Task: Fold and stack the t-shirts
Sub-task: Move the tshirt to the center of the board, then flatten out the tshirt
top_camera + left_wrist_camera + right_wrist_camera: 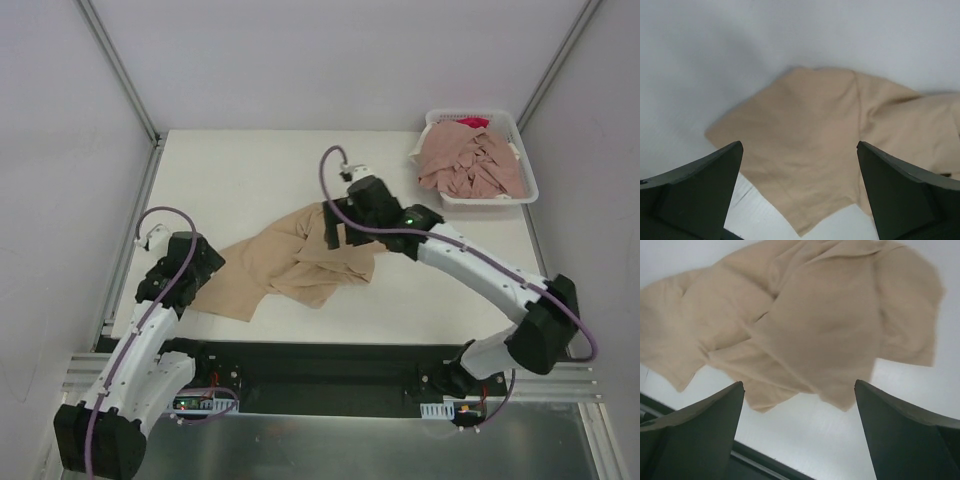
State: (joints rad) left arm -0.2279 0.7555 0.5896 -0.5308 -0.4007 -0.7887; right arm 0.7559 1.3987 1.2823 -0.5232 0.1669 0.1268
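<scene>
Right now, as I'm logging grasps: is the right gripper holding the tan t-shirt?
No, the right gripper stands open over the crumpled tan t-shirt, with nothing between its fingers.

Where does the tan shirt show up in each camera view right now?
Top external: tan shirt crumpled near the middle of the picture.
Left wrist: tan shirt centre to right edge.
Right wrist: tan shirt across the upper half.
Shared landmark: white table under it.
</scene>
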